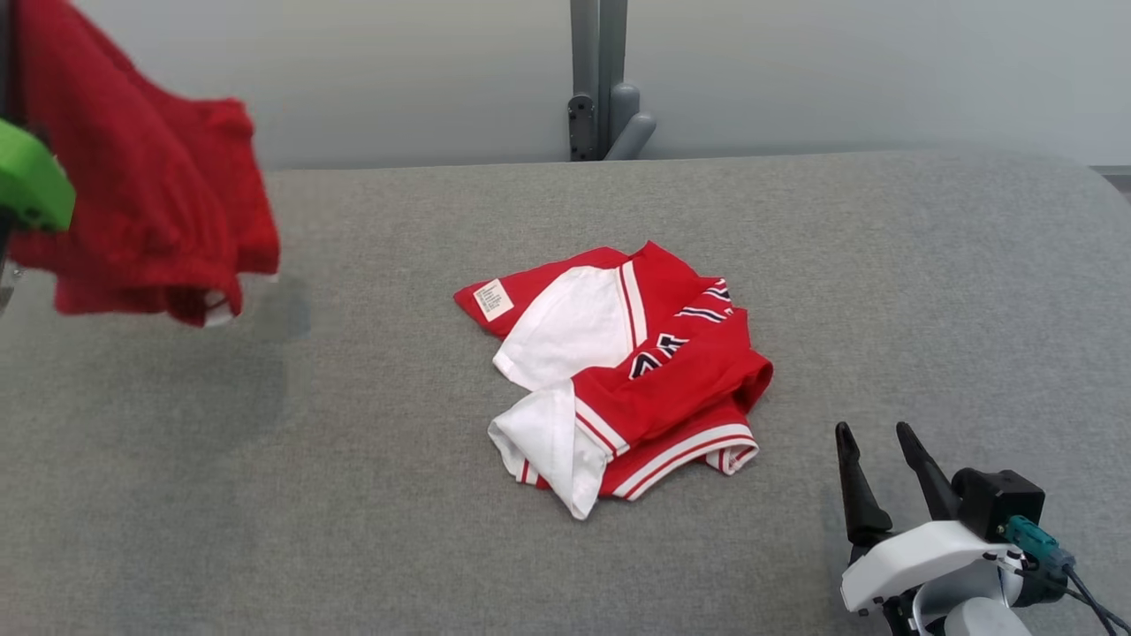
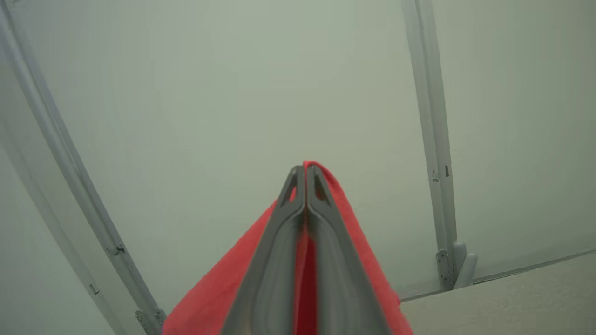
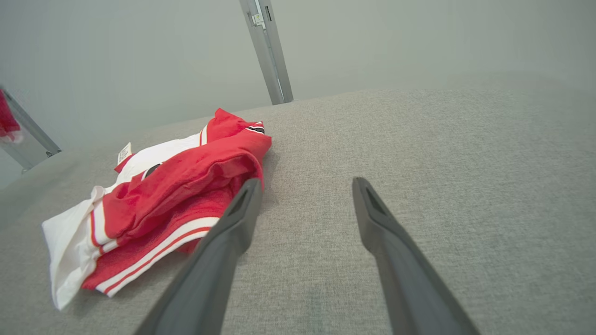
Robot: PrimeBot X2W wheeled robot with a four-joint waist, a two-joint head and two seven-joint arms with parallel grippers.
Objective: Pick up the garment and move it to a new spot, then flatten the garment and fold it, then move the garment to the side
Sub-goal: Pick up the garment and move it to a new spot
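— Well, about the red knit garment [image 1: 150,168]: dangling high at the far left, lifted clear of the grey table [image 1: 353,530], casting a soft shadow [image 1: 256,353] below. Looks bunched rather than spread.

— Held by what?

— By the left gripper [image 2: 305,170], jaws pressed together on a ridge of the red cloth, draped down both sides of the fingers [image 2: 274,260].

— And further out?

— Lying crumpled mid-table, a red-and-white jersey [image 1: 636,380], well apart from the hanging cloth. Then, low at the right, the right gripper [image 1: 875,430], jaws spread wide, holding nothing, near the jersey's striped hem.

— Worth worrying about?

— Probably. Seems to be gripping only a narrow ridge of knit, so could slip free on a quick swing and drop in a heap. Could also come down on or against the jersey if lowered too near the middle, tangling the two and spoiling the flattening. Might drag a loose fold across the table as well. Safer, by the look of it, to aim for a bare stretch of table, well away from the jersey.
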